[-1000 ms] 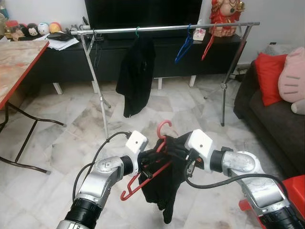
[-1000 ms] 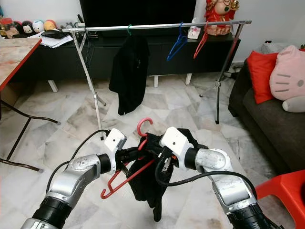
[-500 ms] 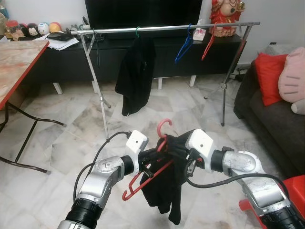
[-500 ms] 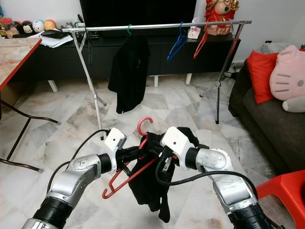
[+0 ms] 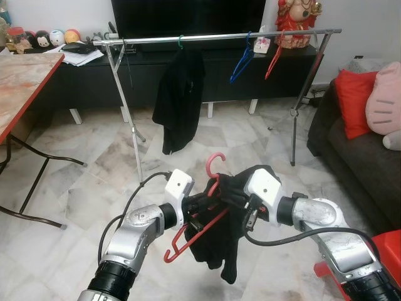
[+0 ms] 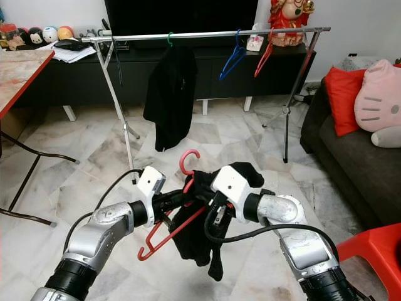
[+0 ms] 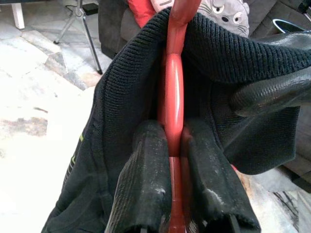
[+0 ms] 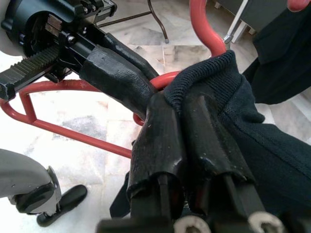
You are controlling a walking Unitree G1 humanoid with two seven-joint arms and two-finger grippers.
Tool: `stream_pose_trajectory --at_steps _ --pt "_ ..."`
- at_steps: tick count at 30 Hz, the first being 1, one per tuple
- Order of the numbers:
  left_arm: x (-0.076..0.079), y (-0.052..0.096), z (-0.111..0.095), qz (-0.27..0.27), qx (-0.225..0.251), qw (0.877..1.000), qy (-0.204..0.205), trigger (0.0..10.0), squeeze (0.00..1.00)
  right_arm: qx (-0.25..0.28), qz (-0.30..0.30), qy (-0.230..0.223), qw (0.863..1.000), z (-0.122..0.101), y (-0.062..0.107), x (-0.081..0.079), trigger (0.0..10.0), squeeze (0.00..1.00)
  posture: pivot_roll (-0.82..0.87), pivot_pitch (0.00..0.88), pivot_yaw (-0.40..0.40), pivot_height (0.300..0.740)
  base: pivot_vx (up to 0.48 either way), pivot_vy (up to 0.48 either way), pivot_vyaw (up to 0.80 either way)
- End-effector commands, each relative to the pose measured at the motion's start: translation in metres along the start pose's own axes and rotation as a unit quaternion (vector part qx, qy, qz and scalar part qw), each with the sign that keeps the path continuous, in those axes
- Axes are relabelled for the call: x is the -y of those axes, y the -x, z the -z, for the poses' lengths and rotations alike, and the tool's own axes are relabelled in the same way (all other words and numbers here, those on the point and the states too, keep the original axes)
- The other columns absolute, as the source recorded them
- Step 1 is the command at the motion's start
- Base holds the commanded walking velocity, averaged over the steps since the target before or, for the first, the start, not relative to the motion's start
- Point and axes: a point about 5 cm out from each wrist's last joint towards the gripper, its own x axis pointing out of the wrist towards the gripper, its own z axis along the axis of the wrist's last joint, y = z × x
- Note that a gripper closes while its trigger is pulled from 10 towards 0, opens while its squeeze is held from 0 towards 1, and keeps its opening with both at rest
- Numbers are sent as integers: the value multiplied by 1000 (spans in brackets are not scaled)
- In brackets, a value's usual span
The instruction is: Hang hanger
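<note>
- At the far left edge we see a red-edged desk standing on the marble floor.
- Low in front, our left hand is clamped on the neck of the red hanger, its fingers pinching the red bar from both sides.
- A black garment drapes over that hanger and sags below it.
- Our right hand is closed on the garment's knitted collar just beside the hook, fingers touching the cloth.
- Beyond, a silver clothes rail carries a black jacket, then a blue hanger and another red one.
- At the right sits a dark sofa with a red cushion.
</note>
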Motion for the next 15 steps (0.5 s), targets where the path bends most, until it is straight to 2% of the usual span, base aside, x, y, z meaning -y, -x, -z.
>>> stream_pose_trajectory --at_steps 1,14,15 --pt "2 0 -19 9 43 999 -16 10000 0 7 -3 8 1000 -6 -1 1 10000 0 -93 0 -37 740 0 0 0" --pt "-1 1 -23 5 53 998 -14 10000 0 11 -9 11 1000 -8 -1 1 10000 0 -95 0 -38 740 0 0 0" --pt "-1 2 -23 5 54 998 -13 10000 0 7 -10 9 1000 -6 -1 1 10000 75 -93 0 -38 740 0 0 0"
